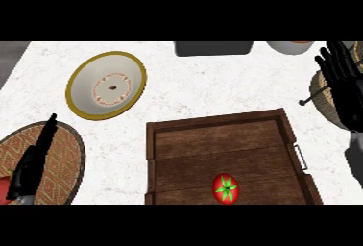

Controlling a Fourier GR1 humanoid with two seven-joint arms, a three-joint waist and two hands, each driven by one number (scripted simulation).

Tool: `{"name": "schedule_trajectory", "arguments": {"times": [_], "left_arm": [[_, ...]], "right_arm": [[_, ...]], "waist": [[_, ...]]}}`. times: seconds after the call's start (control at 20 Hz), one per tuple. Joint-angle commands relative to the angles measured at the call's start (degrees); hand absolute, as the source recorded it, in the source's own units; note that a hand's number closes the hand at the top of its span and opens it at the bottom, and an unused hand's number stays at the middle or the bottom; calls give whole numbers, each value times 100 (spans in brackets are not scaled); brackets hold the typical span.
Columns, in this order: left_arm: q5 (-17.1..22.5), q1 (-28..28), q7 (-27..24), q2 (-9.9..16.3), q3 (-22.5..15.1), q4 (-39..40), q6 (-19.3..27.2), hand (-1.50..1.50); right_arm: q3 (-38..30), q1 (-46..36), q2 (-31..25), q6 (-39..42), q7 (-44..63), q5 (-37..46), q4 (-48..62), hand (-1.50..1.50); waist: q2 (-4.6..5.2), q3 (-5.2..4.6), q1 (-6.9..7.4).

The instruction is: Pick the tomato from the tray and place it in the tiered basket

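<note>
A red tomato [225,188] with a green stem star lies on the wooden tray [212,139], near its front edge. The tiered basket [325,98] shows only partly at the right edge, woven with a dark wire frame. My right hand [345,81] stands in front of the basket, fingers straight and pointing up, well away from the tomato. At the lower left, my left hand [30,168] rests open over a woven mat, fingers straight, holding nothing.
A white plate with a gold rim [106,85] sits at the back left. A round woven mat [60,161] lies at the left edge. A dark grey container [212,48] and a white bowl [291,46] stand along the far edge.
</note>
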Motion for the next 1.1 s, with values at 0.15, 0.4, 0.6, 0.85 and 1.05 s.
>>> {"name": "schedule_trajectory", "arguments": {"times": [0.15,0.4,0.6,0.85,1.05], "left_arm": [[432,-696,228,-559,-314,-259,-636,0],[911,-767,293,-1163,-701,-411,-1125,0],[942,-850,-117,-1194,-533,240,-1403,0],[992,-924,212,-1169,-395,160,-1334,0],[914,-872,299,-1277,-498,32,-1157,0]], "right_arm": [[1250,253,1578,-1734,591,1030,-298,-150],[2120,626,2758,-3145,861,1963,285,-150],[3169,384,2929,-4536,192,2453,225,-150],[3605,331,2027,-4123,2630,4399,-686,-150],[3816,185,1314,-2975,3672,4958,-195,-150]], "waist": [[-58,-155,34],[-35,-150,99],[-33,-145,150],[-128,-170,-56],[-204,-217,-151]]}}
